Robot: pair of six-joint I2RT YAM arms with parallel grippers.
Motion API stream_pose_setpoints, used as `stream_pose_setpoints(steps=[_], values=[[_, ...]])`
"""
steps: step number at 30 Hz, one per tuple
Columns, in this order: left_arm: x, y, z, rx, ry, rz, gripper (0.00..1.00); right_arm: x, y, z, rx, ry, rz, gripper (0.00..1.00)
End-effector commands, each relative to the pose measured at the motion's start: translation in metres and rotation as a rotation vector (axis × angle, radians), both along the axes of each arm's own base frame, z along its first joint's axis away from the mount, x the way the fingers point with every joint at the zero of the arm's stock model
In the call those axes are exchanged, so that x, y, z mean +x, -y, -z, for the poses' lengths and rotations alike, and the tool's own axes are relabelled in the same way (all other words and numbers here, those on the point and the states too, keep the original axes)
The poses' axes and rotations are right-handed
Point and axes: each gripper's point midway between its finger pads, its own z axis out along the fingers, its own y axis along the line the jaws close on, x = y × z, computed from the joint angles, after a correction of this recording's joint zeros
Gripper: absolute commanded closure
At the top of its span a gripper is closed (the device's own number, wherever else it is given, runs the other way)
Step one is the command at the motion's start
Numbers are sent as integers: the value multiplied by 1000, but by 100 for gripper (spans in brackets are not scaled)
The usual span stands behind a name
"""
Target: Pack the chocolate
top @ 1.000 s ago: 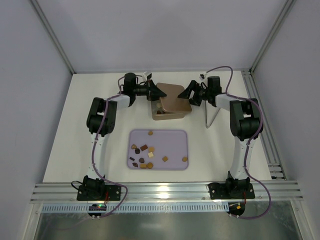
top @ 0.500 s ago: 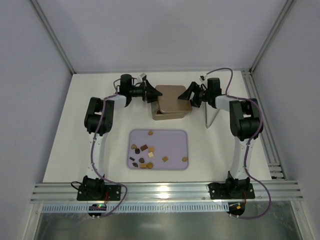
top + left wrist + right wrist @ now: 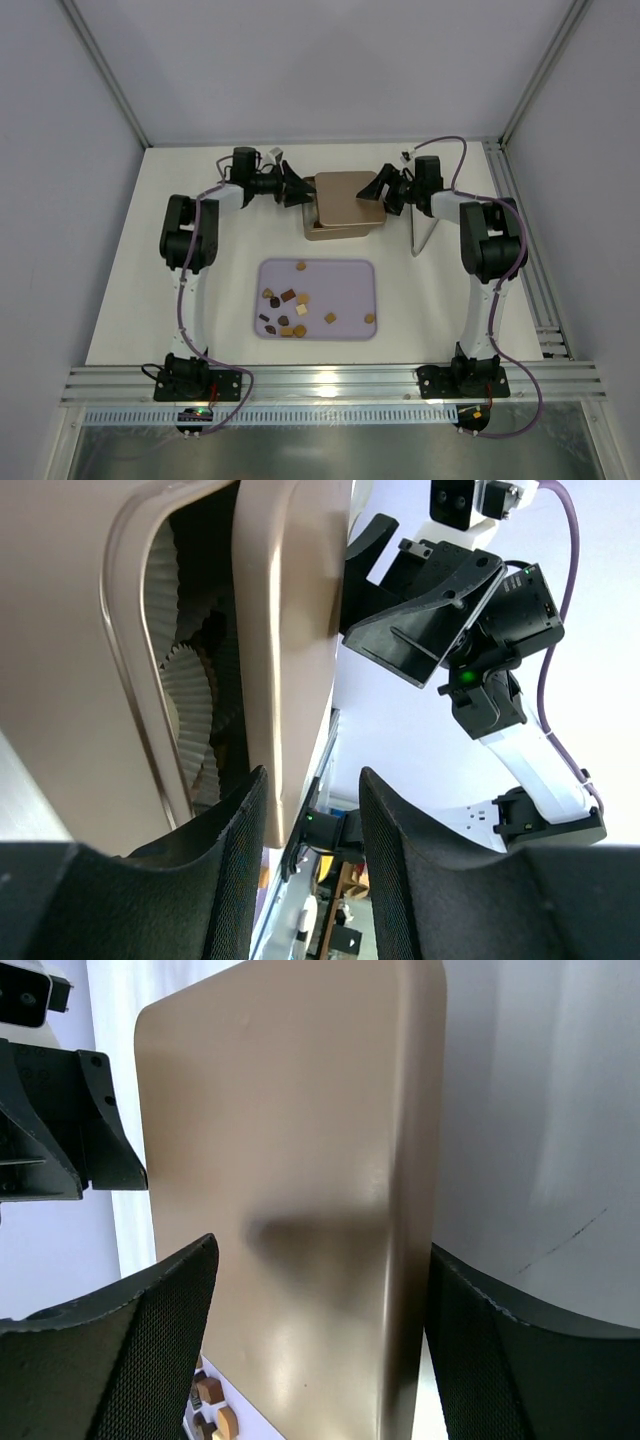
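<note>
Several small pieces of chocolate (image 3: 290, 310) lie on the lavender tray (image 3: 350, 275), mostly at its left; a few also show in the right wrist view as chocolate (image 3: 212, 1405). Behind the tray stands the gold-brown tin (image 3: 335, 232) with its lid (image 3: 348, 198) lying askew and raised. White crinkled paper cups (image 3: 190, 680) show through the gap under the lid (image 3: 285, 630). My right gripper (image 3: 380, 190) is wide open at the lid's right edge, one finger over its top. My left gripper (image 3: 292, 186) is partly open at the tin's left edge.
A thin grey upright panel (image 3: 418, 228) stands just right of the tin, beside the right arm. Aluminium rails (image 3: 525, 250) run along the table's right edge and the near edge. White walls enclose the back and sides.
My left gripper has partly opened, let go of the lid and drawn back to the left. The lid has shifted slightly on the tin, with my right gripper staying on it.
</note>
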Motion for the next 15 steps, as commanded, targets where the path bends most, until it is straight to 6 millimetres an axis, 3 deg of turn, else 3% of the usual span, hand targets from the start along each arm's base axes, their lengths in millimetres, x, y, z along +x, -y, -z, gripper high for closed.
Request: stream_pose_setpoints(steps=[1,7,11,15], values=[[0,-9,-34,16,86,-6,59,8,-2,-39,-26,104,8,21],[1,-19,-41,38,96,-33,58,9,-2,-40,-82,99,17,22],[-3,-27,-35,102,81,-53,56,14,-4,-42,-126,113,14,21],[-5,-37,-25,207,79,-92,46,9,-6,-38,-167,88,7,21]])
